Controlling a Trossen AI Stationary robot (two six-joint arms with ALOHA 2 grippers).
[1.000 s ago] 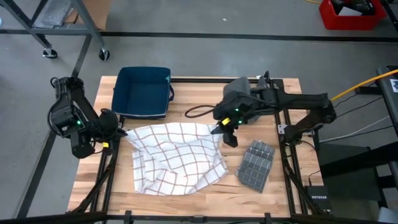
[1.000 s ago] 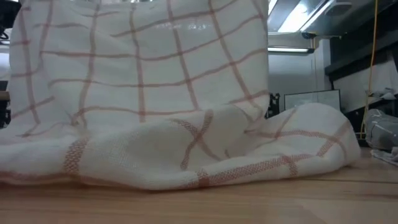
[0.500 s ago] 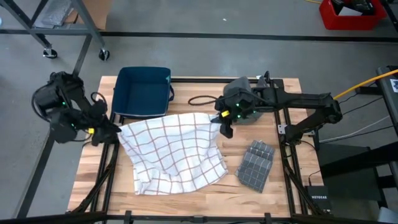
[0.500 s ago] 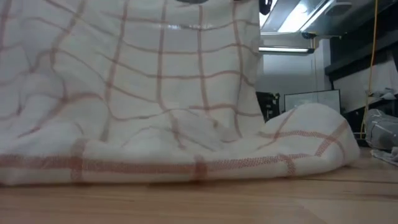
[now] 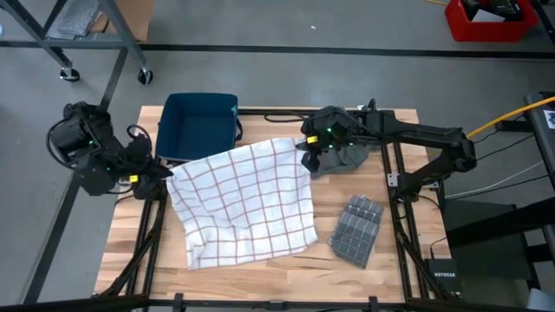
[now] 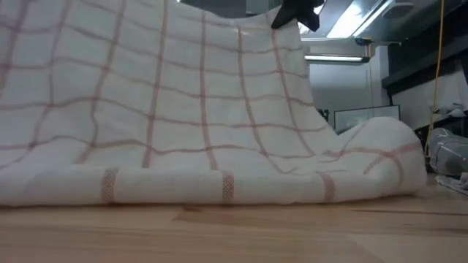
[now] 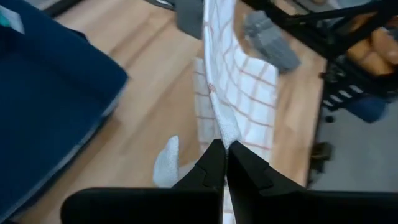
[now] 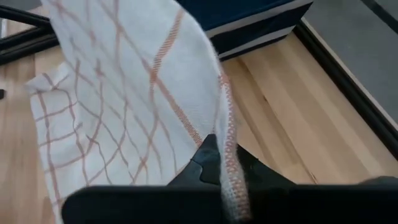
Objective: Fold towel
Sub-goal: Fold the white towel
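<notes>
Towel point(image 5: 247, 204): far edge now lifted and pulled back toward the blue bin point(image 5: 199, 127); a second ago it lay bunched nearer the desk's middle. Cloth is now spread flatter and wider, with fewer wrinkles.

Right claw point(image 5: 309, 147): has moved back and slightly down with its towel corner, now by the grey cloth point(image 5: 340, 159).

Left claw point(image 5: 165, 178): has risen at the desk's left edge, stretching its corner.

Low view: the towel point(image 6: 183, 124) now slopes up in a taut sheet rather than hanging slack.

White red-checked woven cloth towel point(image 5: 247, 204), matt; light wood table point(image 5: 342, 277), smooth; grey ribbed cloth point(image 5: 357, 228).
</notes>
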